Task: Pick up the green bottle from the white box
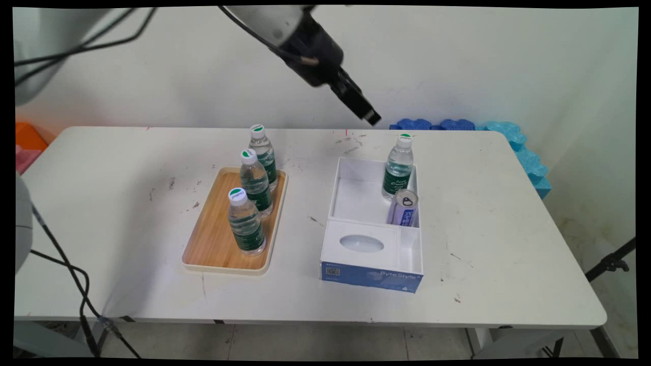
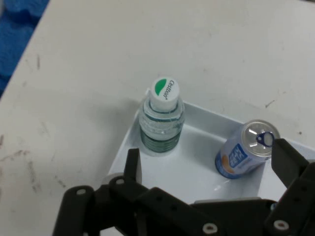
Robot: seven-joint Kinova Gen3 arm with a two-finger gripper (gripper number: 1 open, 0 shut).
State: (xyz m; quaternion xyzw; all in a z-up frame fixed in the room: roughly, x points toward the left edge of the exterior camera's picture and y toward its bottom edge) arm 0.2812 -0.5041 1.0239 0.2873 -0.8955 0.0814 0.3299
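My black gripper (image 1: 370, 116) hangs high over the table's back edge, tilted down to the right, above and behind a white open box (image 1: 335, 189). In the hand view the gripper (image 2: 206, 152) is open with nothing between its fingers. Below it, in the box's (image 2: 124, 147) far corner, a clear water bottle with a green label and white cap (image 1: 399, 169) (image 2: 161, 123) stands upright. A pale blue drink can (image 1: 405, 207) (image 2: 246, 155) leans next to it. The near part of the box holds a blue and white tissue box (image 1: 367, 254).
A wooden tray (image 1: 208, 245) left of the box carries three upright water bottles in a row (image 1: 262, 155) (image 1: 255, 181) (image 1: 245, 222). Blue foam pieces (image 1: 519, 147) (image 2: 15, 24) lie past the table's back right corner. Orange and pink items (image 1: 28, 140) sit at the far left.
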